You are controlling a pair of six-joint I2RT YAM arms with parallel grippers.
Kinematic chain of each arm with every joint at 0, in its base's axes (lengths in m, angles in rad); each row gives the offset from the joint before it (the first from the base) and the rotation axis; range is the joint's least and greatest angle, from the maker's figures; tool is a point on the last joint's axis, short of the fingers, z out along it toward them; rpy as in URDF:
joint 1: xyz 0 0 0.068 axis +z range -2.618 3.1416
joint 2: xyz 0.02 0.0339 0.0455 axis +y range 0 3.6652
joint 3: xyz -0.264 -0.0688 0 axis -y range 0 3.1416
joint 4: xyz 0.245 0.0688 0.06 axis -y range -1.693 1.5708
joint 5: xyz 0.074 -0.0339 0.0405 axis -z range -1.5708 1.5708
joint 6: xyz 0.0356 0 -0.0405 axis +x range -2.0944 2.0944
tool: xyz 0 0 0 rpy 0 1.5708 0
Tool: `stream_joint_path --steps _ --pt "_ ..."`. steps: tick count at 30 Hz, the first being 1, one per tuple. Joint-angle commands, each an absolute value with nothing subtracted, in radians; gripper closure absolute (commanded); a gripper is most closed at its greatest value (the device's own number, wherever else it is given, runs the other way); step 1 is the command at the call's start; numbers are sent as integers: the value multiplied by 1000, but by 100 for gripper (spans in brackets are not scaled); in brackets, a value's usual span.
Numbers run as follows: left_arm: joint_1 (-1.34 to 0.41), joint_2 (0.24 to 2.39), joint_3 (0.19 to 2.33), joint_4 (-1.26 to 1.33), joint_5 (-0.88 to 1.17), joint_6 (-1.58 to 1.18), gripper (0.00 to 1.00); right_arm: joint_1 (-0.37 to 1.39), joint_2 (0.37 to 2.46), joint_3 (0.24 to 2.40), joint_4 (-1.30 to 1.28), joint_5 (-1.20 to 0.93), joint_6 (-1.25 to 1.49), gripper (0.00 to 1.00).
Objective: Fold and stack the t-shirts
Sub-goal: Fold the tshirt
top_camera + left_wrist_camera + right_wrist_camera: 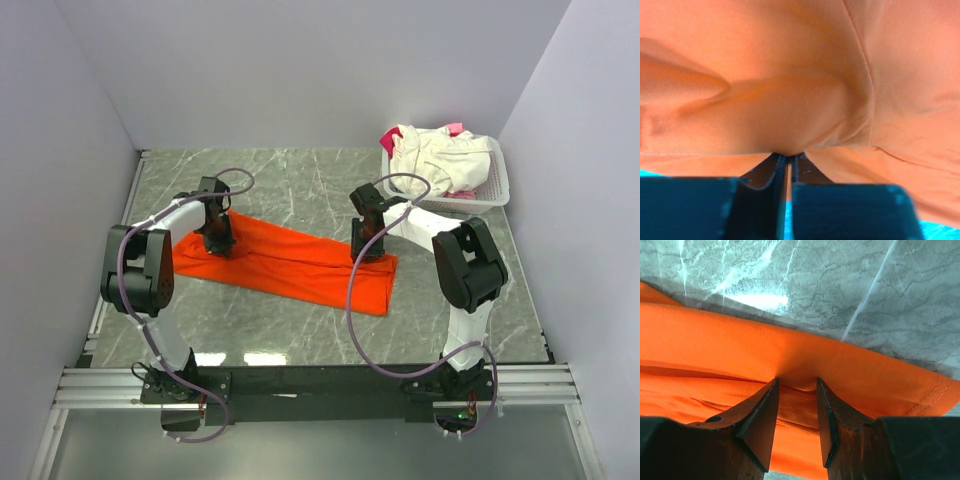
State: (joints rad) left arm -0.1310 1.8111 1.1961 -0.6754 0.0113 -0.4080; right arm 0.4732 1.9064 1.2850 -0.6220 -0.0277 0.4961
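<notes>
The orange t-shirt [290,262] lies on the marble table as a long folded strip running from left to right. My left gripper [217,243] is down on its left end. In the left wrist view that gripper [788,156] is shut on a bunched fold of the orange t-shirt [790,75]. My right gripper [365,250] is down on the strip's right part, near its far edge. In the right wrist view this gripper [796,382] is open, its tips pressed into the orange t-shirt [790,355], with a ridge of cloth between them.
A white slatted basket [497,180] stands at the back right, holding a crumpled cream-white t-shirt [430,155] and a pink one [455,128]. White walls enclose the table on three sides. Purple cables loop over both arms.
</notes>
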Motion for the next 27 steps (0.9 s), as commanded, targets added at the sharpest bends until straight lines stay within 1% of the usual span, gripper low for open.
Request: stream_joint_path --steps 1,2,3,11,15,17,19,20,21,23,26,27 --pt "-135 1756 1235 -727 9 -402 97 469 1905 1315 -627 -14 494 57" --pt "-135 1750 1236 -736 18 -408 100 469 1904 1313 -627 -14 494 57" --pt "-135 1746 1238 -745 26 -413 100 468 1904 1312 -627 -14 495 57" --pt "-137 1721 1249 -831 70 -440 100 469 1894 1305 -624 -11 503 57" --pt "-137 1726 1241 -831 100 -449 100 469 1891 1293 -624 -9 506 57" --pt "-137 1724 1235 -833 113 -453 98 469 1890 1290 -624 -9 508 57" --pt "-137 1718 1236 -827 141 -456 78 469 1887 1282 -621 -9 509 57" --pt "-137 1709 1244 -824 150 -460 60 469 1887 1281 -620 -9 511 57" --pt "-135 1704 1252 -822 158 -463 52 469 1887 1278 -620 -9 511 57" --pt "-126 1689 1291 -822 169 -465 38 469 1887 1276 -620 -9 511 57" --pt "-75 1657 1325 -810 199 -469 34 468 1890 1276 -618 -6 509 57" --pt "-54 1645 1325 -804 199 -469 34 469 1893 1278 -620 -6 508 57"
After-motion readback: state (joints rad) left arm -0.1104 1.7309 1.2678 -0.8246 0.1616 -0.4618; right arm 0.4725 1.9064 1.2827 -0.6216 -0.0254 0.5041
